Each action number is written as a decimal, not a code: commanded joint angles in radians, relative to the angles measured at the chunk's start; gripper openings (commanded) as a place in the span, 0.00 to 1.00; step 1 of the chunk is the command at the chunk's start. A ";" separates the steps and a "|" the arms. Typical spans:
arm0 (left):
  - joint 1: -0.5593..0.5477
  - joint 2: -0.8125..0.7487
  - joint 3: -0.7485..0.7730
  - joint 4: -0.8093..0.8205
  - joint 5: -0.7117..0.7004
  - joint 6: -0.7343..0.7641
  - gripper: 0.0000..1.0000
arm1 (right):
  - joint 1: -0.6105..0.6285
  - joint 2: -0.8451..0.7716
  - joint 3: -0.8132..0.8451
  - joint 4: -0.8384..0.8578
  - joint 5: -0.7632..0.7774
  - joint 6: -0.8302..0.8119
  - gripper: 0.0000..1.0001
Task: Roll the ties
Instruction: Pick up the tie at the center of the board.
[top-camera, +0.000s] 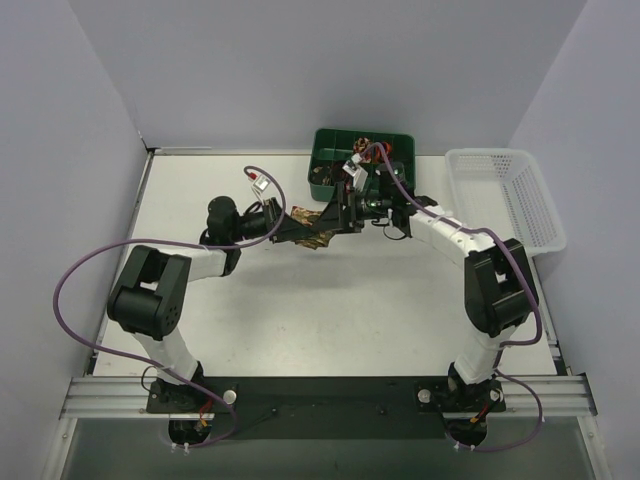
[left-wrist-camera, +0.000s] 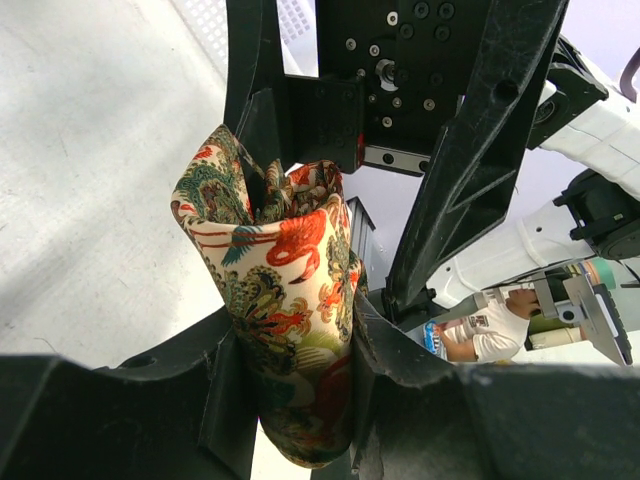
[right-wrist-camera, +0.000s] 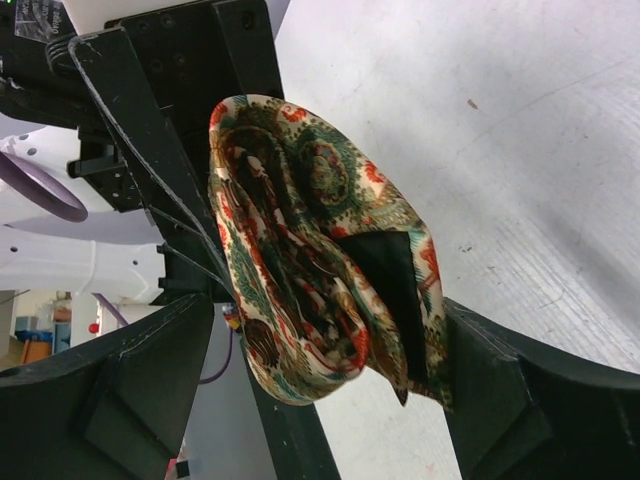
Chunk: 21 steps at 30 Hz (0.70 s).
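Walls (top-camera: 300, 60) enclose white table (top-camera: 330, 320); left tool (left-wrist-camera: 295, 395) clamps tie (left-wrist-camera: 290, 290), right tool (right-wrist-camera: 330, 380) gapes wide.

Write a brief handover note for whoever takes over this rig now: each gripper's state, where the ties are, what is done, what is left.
Left gripper: shut on a bunched tie, near the green bin.
Right gripper: open, fingers either side of that tie.
Done: what looks like a rolled tie lies in the bin.
Left: finish rolling the held tie, then probably bin it.
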 joint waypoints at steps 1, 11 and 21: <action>-0.007 -0.042 0.038 0.026 0.006 0.004 0.25 | 0.008 -0.027 0.002 0.073 -0.066 0.005 0.86; -0.007 -0.057 0.042 -0.009 -0.022 0.036 0.24 | 0.016 -0.019 -0.022 0.096 -0.134 0.027 0.51; -0.009 -0.056 0.050 -0.017 -0.031 0.041 0.24 | 0.030 -0.010 -0.047 0.140 -0.203 0.056 0.42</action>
